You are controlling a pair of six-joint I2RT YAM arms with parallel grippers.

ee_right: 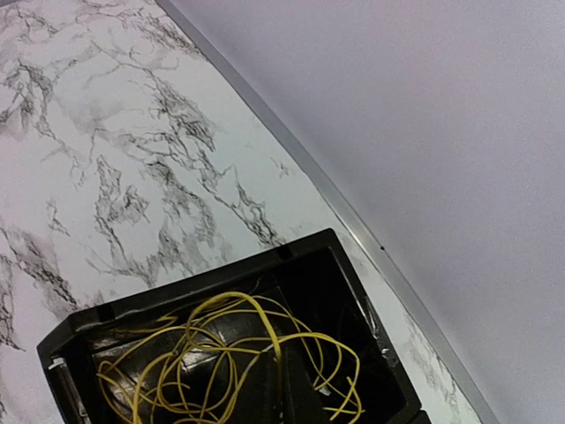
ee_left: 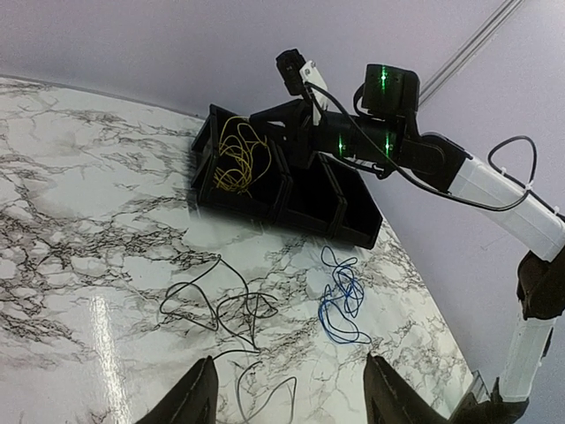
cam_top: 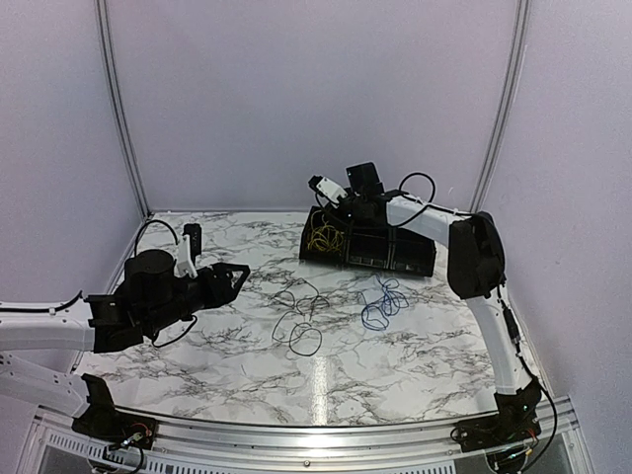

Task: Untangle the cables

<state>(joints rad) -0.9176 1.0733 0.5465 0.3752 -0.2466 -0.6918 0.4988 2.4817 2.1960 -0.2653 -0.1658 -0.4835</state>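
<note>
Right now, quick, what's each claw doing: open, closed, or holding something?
Left claw: open, holding nothing.
Right claw: cannot be told; it hangs over the black bin with the yellow cable.

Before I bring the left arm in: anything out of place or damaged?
Nothing looks damaged or spilled. The yellow cable sits bunched in the end compartment of the black bin. The black cable and blue cable lie loose on the table, apart from each other.

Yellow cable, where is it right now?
In the top view, the yellow cable lies in the left-end compartment of the black tray, at the far side of the table, beyond the black cable on the tabletop.
</note>
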